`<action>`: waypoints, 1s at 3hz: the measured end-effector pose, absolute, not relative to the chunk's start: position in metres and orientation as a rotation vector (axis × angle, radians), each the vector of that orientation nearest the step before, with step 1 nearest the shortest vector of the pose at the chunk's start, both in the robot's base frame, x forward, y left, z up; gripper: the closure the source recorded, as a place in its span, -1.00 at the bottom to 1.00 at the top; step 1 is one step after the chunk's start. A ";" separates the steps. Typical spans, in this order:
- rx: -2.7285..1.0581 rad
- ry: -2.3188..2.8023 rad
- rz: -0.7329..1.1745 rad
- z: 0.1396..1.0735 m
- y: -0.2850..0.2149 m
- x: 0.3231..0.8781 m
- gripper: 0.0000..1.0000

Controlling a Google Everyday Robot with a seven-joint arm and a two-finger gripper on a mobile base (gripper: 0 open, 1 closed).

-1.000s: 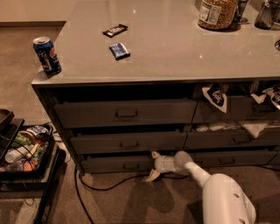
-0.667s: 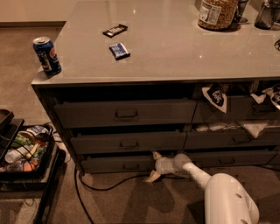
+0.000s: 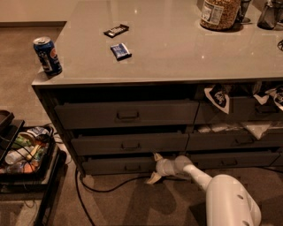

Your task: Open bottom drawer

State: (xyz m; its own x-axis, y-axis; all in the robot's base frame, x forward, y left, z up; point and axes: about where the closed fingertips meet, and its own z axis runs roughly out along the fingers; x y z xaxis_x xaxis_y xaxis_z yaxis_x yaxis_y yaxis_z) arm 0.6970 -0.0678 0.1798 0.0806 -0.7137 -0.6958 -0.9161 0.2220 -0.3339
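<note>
The bottom drawer (image 3: 115,165) is the slim dark-grey front at the foot of the left stack, with a small centre pull (image 3: 131,167). It stands out slightly from the cabinet. My gripper (image 3: 155,167) is at the drawer's right end, just right of the pull. Its white fingers are spread, one (image 3: 157,156) up at the drawer's top edge and one (image 3: 152,178) down near the floor. It holds nothing that I can see. My white arm (image 3: 221,194) reaches in from the lower right.
Two taller drawer fronts (image 3: 128,114) sit above, both slightly ajar. The neighbouring stack (image 3: 239,140) on the right holds bags. On the counter are a Pepsi can (image 3: 47,56), two snack packets (image 3: 116,30), and a jar (image 3: 218,13). A black cart (image 3: 24,154) stands left. A cable (image 3: 101,189) lies on the floor.
The gripper has hardly moved at the bottom drawer front. The drawer itself looks unchanged.
</note>
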 end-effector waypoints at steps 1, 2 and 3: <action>-1.572 1.659 0.307 0.178 -0.069 0.699 -1.00; -1.649 1.637 0.268 0.181 -0.079 0.708 -1.00; -1.684 1.629 0.213 0.184 -0.081 0.716 -1.00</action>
